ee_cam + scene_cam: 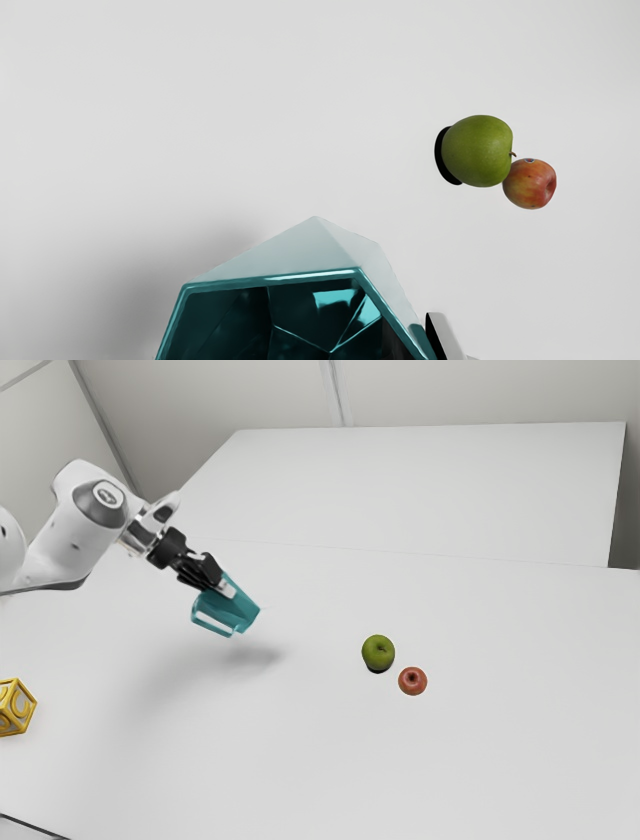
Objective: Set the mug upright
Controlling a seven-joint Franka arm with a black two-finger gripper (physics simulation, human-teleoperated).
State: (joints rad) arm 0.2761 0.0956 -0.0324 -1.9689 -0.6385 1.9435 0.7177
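Observation:
My gripper [226,589] is shut on the teal mug [238,612] at the exterior view's left, holding it tilted above the table, with a soft shadow below. The handle faces the exterior view's left. Looking from the hand, the wrist view shows the faceted mug [280,280] with its dark hollow inside toward the camera. Around its sides stands the gripper [300,350], one pale fingertip [444,335] against the wall; the other is mostly hidden.
On the white table [480,760] lie a green apple [378,651] and a smaller red apple [412,681], close together, toward the exterior view's right from the mug. A yellow-framed block [14,707] sits at the exterior view's left edge.

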